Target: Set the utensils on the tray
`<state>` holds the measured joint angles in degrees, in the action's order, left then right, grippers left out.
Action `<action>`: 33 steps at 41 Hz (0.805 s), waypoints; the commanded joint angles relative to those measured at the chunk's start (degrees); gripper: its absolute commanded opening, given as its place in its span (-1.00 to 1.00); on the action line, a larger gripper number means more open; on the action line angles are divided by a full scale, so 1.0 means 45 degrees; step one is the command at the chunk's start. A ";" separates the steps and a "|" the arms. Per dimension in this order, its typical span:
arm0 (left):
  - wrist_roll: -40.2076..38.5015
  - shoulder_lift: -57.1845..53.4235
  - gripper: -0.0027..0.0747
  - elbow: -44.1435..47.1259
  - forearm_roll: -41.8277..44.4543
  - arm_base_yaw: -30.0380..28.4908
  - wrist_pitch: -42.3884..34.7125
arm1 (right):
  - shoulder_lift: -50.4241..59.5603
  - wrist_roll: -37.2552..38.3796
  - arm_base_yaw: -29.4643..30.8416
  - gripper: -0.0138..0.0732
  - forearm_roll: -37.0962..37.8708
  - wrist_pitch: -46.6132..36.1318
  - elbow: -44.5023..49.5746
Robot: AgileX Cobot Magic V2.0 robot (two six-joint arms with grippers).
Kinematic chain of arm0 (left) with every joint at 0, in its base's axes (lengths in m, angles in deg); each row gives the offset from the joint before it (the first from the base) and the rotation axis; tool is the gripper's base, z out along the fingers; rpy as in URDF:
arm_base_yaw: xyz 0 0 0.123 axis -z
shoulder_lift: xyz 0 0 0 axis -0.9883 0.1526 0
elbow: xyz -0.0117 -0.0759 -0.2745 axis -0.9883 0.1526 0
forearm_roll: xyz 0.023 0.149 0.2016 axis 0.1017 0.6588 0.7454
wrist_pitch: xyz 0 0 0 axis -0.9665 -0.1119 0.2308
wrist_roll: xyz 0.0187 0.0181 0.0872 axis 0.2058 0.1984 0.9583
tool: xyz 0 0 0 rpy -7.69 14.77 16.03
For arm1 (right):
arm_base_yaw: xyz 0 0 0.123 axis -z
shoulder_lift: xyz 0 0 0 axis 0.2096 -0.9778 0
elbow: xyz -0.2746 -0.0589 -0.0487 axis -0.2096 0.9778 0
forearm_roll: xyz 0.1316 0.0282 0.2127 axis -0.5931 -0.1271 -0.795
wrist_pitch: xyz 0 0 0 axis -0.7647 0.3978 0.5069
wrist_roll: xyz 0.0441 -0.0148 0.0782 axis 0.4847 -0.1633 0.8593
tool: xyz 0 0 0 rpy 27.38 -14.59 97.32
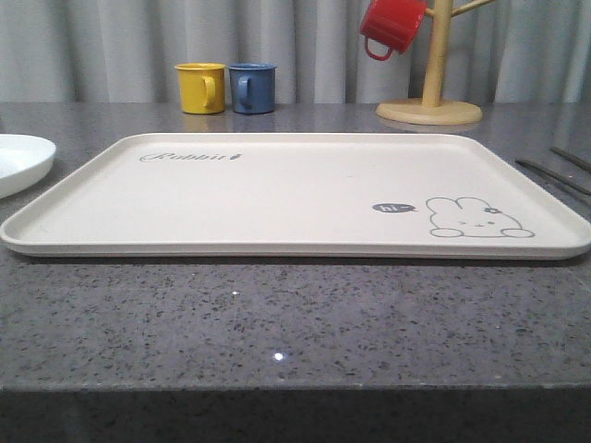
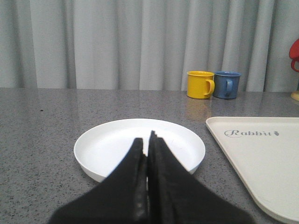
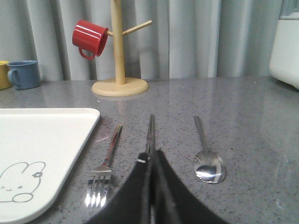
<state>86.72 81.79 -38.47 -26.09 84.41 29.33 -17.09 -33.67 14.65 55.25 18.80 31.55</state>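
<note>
The utensils are laid side by side on the grey surface [image 3: 243, 121], none yet on the tray [image 3: 42, 140]: the fork [image 3: 105, 161] is seen just beside the tray's rim, the knife runs straight ahead of the right gripper [image 3: 150, 161], and the spoon [image 3: 208, 161] lies on the far side of it from the fork. The right fingers [image 3: 159, 186] are pressed together and empty, their tips at or over the near end of the knife; contact cannot be told. The left gripper [image 2: 147, 142] is likewise closed on nothing, poised over a white plate [image 2: 103, 144] with the tray off to one side.

The first pick is judged to be the step in hand. The right fingers should be spread before descent, and lowered squarely across a thin handle so that the flat metal is caught, not skated along the hard surface. A mid-handle grip is advised, to keep the piece level while it is carried the short way to the tray.
</note>
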 commanded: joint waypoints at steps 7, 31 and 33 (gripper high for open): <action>-0.0106 -0.0290 -0.98 -0.0017 -0.0065 -0.0027 -0.1060 | 0.0222 0.0006 0.0062 -0.96 0.0140 -0.1101 0.0000; -0.0106 -0.0203 -0.98 -0.1306 0.0056 -0.0027 -0.1819 | 0.0222 0.0006 0.0062 -0.96 0.0129 -0.0692 -0.1510; -0.0106 -0.0068 -0.98 -0.2039 0.0197 -0.0027 -0.1436 | 0.0140 0.0006 0.0062 -0.96 0.0129 -0.0026 -0.2147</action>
<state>86.72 81.79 -41.80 -25.86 84.41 26.36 -17.09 -33.67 14.65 55.25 20.11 27.43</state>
